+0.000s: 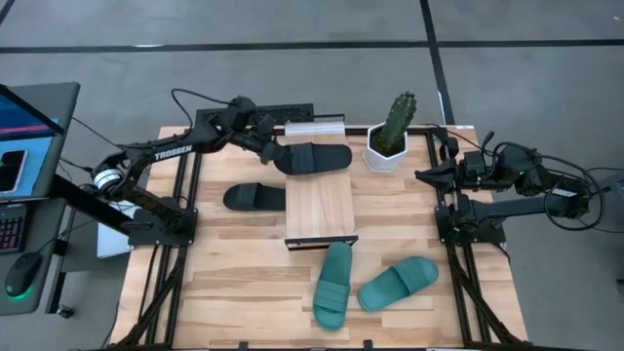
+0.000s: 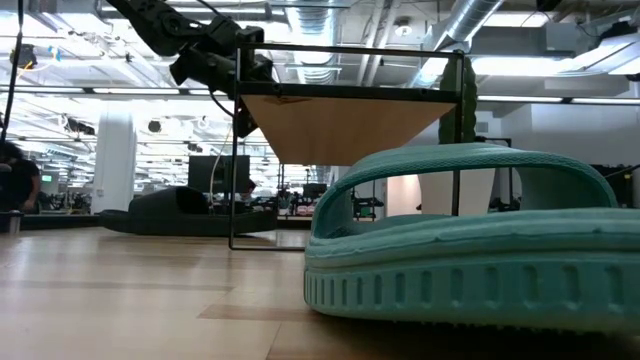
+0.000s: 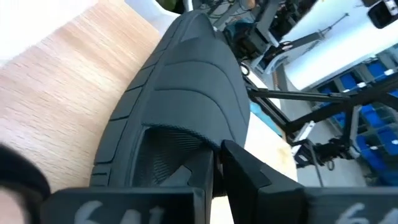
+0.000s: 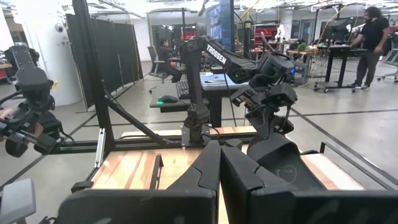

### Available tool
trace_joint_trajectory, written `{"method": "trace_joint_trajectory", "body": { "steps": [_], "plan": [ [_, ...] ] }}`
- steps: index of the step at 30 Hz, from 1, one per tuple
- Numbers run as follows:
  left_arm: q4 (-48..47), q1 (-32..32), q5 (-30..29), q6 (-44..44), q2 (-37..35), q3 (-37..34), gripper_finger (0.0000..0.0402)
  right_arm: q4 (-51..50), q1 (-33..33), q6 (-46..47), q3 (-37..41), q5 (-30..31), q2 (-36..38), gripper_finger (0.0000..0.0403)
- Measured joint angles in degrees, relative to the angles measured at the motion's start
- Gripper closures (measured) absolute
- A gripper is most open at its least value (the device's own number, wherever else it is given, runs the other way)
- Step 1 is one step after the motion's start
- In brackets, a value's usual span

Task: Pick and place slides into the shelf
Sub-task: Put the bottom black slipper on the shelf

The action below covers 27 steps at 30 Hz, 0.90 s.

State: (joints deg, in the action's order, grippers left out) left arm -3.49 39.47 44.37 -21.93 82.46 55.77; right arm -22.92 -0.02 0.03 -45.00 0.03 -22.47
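Your left gripper (image 1: 276,152) is clenched on the toe of a black slide (image 1: 314,158) lying across the far end of the shelf (image 1: 319,208). Your right gripper (image 1: 425,175) waits at the table's right edge, fingers closed on nothing. Second black slide (image 1: 254,197) lies left of shelf; two teal slides (image 1: 333,284) near.

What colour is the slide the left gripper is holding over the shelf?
Black. The slide in the left gripper shows best in the high view, above the shelf.

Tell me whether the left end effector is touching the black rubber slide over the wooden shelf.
Touching. In the left wrist view the left end effector has its fingers clamped on the black rubber slide; the high view shows that slide at the shelf's far end.
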Motion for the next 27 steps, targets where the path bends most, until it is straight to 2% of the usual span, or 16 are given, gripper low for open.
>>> {"method": "trace_joint_trajectory", "body": {
  "steps": [27],
  "plan": [
    [-0.9,-0.16,-1.39,2.97,0.0,0.0,0.038,-0.02,0.01,0.0,0.01,0.0,-0.01,0.0403]
  ]
}}
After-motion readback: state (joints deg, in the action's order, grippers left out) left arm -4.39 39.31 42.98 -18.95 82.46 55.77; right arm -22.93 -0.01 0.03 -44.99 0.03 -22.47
